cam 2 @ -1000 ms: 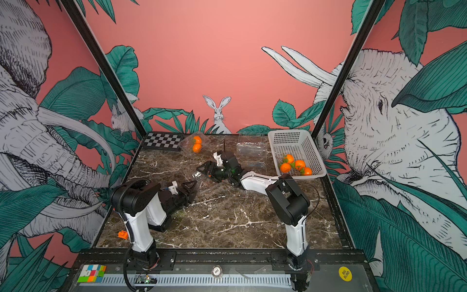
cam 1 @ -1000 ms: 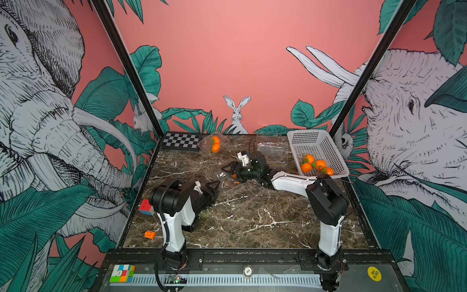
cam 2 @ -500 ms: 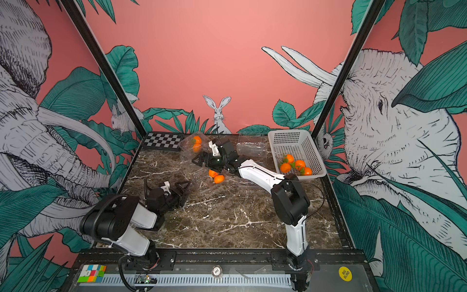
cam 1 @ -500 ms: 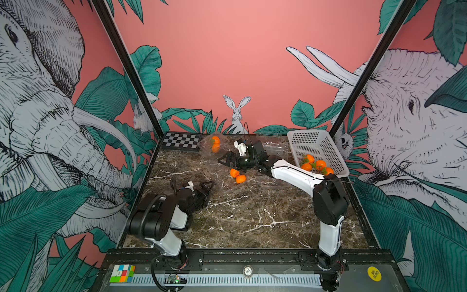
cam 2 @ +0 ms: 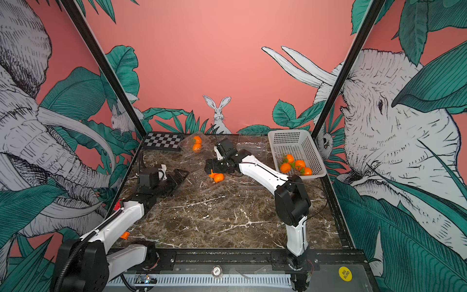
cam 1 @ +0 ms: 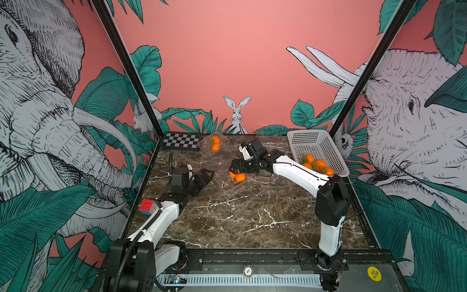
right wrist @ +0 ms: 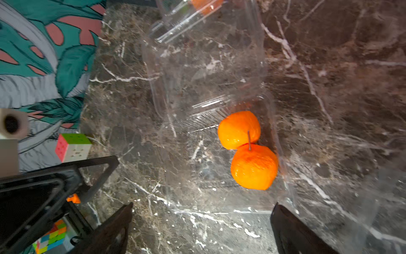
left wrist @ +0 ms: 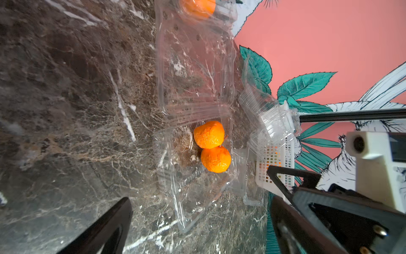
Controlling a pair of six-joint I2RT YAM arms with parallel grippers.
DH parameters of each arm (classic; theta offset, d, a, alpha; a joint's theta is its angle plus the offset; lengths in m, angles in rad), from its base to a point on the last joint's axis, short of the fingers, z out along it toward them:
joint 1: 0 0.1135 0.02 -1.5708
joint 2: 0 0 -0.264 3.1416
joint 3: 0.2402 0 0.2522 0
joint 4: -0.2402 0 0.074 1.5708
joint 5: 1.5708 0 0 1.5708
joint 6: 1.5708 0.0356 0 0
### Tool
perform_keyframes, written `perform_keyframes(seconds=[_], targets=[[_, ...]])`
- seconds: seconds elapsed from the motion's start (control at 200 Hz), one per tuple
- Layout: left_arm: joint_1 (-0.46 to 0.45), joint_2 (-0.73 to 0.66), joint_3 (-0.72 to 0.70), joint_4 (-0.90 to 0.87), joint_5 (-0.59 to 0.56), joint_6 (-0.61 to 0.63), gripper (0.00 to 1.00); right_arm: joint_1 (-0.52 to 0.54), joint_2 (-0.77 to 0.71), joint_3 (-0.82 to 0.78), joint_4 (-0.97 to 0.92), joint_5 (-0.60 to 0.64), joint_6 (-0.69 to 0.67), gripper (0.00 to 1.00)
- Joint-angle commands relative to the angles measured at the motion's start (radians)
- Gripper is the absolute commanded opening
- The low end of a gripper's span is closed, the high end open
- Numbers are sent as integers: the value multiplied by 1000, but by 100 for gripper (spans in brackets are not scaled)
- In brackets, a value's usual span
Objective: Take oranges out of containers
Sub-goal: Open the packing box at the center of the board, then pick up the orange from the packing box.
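The lid [left wrist: 193, 72] is lying open now: the left gripper [cam 1: 207, 175] is letting go and easing back with jaws wide apart, the right gripper [right wrist: 203, 204] is hovering jaws-apart at the clear container [left wrist: 186, 198] in the middle of the tabletop [cam 1: 252, 215], and its two oranges [right wrist: 246, 149] are sitting exposed, ready for lifting out.

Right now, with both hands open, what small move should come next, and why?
Probably advance the right hand and close it on the nearer orange. Its jaws stand open and empty, facing that orange and a second orange touching it in the opened clear container; the left hand sits farther off.
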Motion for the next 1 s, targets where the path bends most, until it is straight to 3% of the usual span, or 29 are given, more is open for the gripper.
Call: perform_keyframes(seconds=[0.0,0.215,0.61,0.995], targets=[[-46,-25,38,-99,34,18,99,8,53,36,-107,93,-84,90],[-144,-25,49,-80,23,-2,99,25,166,121,-194,135,-144,79],[-148,-12,-15,-29,20,-40,99,58,268,212,-269,212,-171,64],[-146,11,-11,-27,19,-31,99,93,260,298,-333,294,-186,61]])
